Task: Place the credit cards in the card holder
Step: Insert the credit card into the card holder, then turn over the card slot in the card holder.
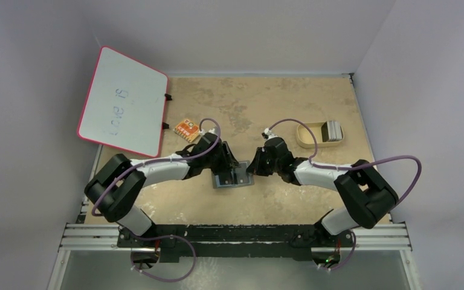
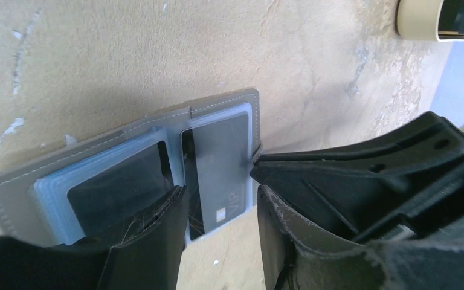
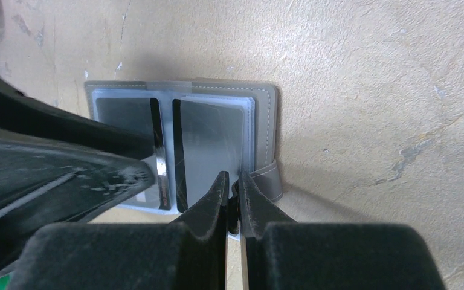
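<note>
- card holder (image 1: 232, 180) is lying open and flat on the table (image 1: 278, 103), just ahead of the arms, between the two grippers.
- a dark card (image 2: 121, 187) is sitting in a clear pocket on one half, and a vip card (image 2: 220, 163) is sitting on the other half, so part of the job is looking done.
- left gripper (image 2: 219, 199) is keeping its fingers apart, above the holder, near its middle.
- right gripper (image 3: 232, 181) is pinching shut at the holder's edge, by the snap strap (image 3: 272, 178).
- farther back, more credit cards (image 1: 333, 130) are waiting in the tan tray (image 1: 305, 139), well apart from the holder, and are yet to go in.
</note>
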